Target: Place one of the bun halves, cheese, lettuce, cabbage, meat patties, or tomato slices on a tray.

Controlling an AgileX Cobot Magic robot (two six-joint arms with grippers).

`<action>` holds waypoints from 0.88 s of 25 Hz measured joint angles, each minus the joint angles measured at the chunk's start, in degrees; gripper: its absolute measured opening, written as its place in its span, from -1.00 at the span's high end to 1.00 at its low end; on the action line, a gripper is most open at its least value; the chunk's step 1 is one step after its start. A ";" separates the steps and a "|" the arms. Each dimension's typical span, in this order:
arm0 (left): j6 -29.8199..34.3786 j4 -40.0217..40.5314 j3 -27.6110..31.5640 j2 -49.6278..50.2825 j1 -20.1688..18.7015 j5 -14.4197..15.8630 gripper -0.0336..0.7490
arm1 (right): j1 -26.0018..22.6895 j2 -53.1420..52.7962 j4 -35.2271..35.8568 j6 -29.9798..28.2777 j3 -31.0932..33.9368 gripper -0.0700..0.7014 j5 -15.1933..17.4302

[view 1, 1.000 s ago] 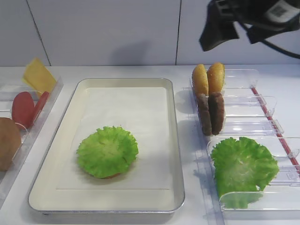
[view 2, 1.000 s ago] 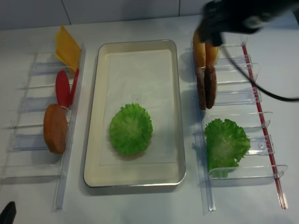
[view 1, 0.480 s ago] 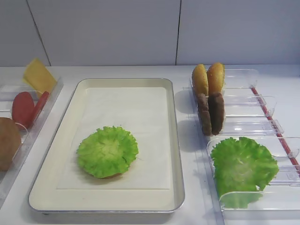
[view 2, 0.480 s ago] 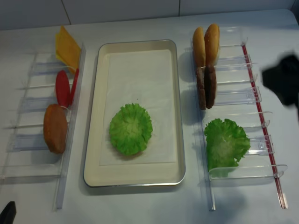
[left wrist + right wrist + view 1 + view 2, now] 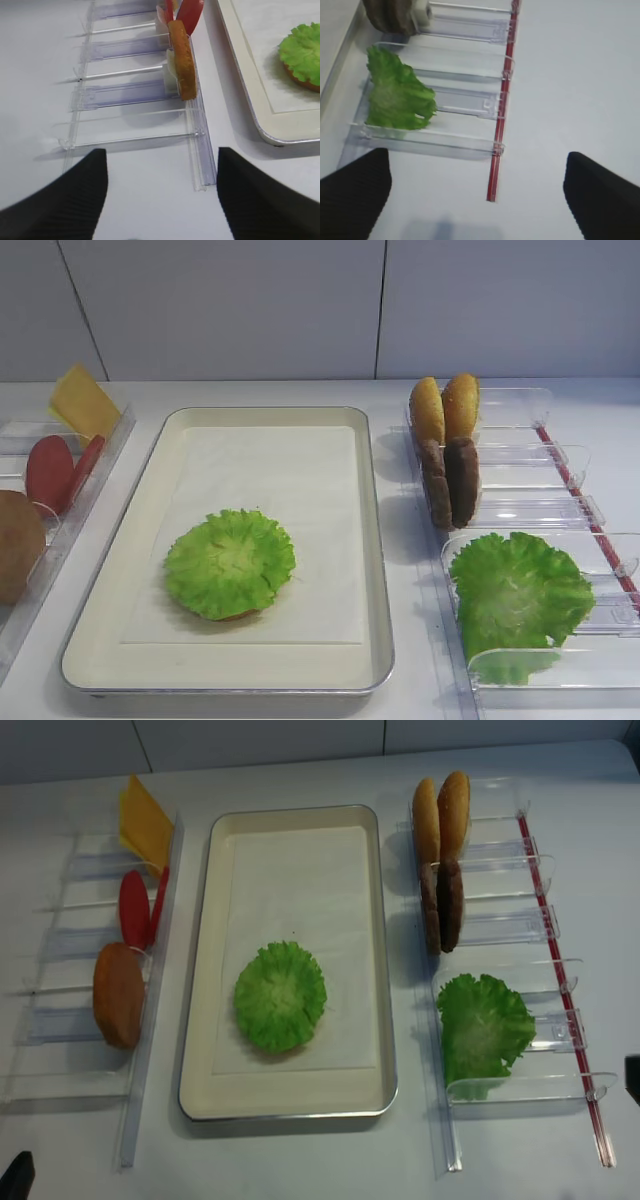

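Observation:
On the cream tray (image 5: 372, 570) (image 5: 385, 970) lies one lettuce leaf (image 5: 230, 562) (image 5: 281, 996) over a brownish round edge (image 5: 300, 82). A second lettuce (image 5: 518, 590) (image 5: 397, 95) stands in the right bins, behind it the meat patties (image 5: 451, 480) (image 5: 441, 905) and two bun halves (image 5: 445, 408) (image 5: 441, 812). The left bins hold the cheese (image 5: 82, 400), tomato slices (image 5: 52, 472) (image 5: 135, 908) and a bun half (image 5: 181, 57) (image 5: 119, 995). Cabbage is out of view. My right gripper (image 5: 477, 200) hangs open and empty over bare table beside the right bins. My left gripper (image 5: 162, 200) is open and empty before the left bins.
Clear plastic bins (image 5: 510, 935) with a red rail (image 5: 502, 100) run along the tray's right side. Another clear rack (image 5: 130, 90) lines its left side. A white wall (image 5: 300, 300) closes the back of the table.
The right arm has left its place above the bun halves, moving right and toward the front. It is gone from the exterior high view. Nothing on the table moved.

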 joint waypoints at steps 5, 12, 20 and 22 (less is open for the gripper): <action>0.00 0.00 0.00 0.00 0.00 0.00 -0.25 | -0.21 -4.91 -1.16 0.82 2.03 -0.98 -0.56; 0.00 0.00 0.00 0.00 0.00 0.00 -0.25 | -0.30 -15.50 -1.16 1.30 8.74 -0.98 -1.76; 0.00 0.00 0.00 0.00 0.00 -0.11 -0.25 | -0.30 -21.06 -1.24 1.55 9.61 -0.98 -2.34; 0.00 0.00 0.00 0.00 0.00 -0.11 -0.25 | -0.30 -21.59 -1.24 1.65 9.61 -0.98 -2.34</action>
